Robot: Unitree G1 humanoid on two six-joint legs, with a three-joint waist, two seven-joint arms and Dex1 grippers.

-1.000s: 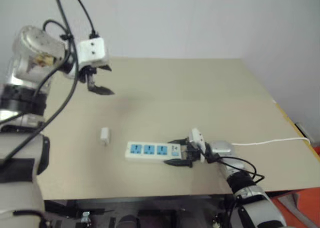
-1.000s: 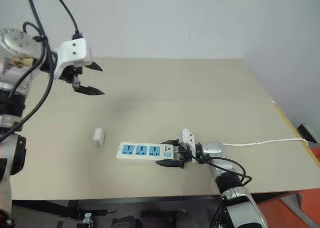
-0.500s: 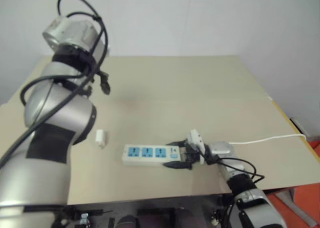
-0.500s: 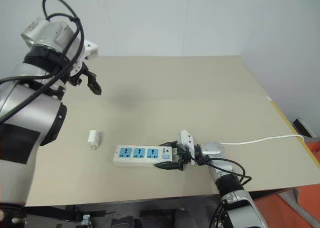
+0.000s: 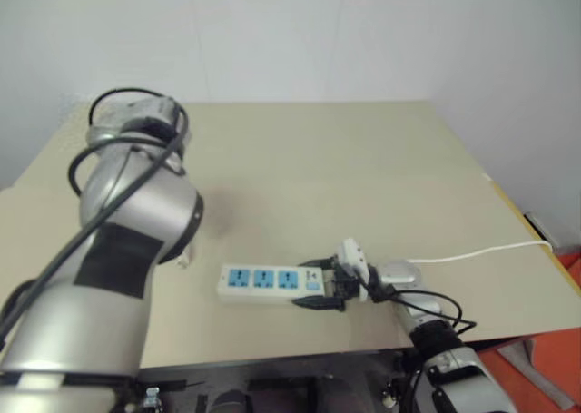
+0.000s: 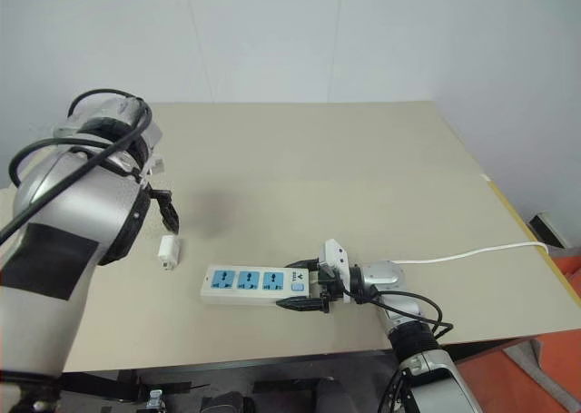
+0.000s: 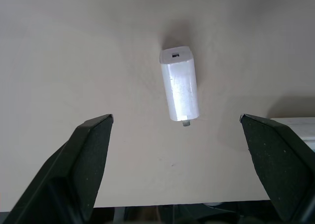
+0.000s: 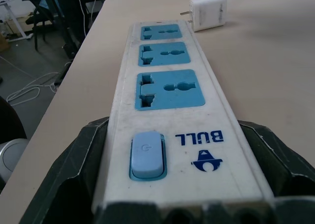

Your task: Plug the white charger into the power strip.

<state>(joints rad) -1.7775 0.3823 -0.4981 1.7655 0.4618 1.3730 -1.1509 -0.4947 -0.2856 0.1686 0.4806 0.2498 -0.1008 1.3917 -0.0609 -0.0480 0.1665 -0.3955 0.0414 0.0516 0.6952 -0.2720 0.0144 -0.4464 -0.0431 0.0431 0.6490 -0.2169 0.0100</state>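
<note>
Gripper spread wide above charger, strip pinned for plugging.

Left gripper (image 7: 174,150) hangs open over the white charger (image 7: 180,90) lying on the table (image 6: 363,177); right gripper (image 8: 177,184) clamps the power strip (image 6: 254,282) at its switch end, probably steadying it.

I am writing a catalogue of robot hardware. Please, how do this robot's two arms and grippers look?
The left arm is a silver shell with a black panel and looped black cables. The left gripper has two black, grainy, wedge-shaped fingers. The right arm is silver with black cables. The right gripper has black fingers and a white housing.
</note>
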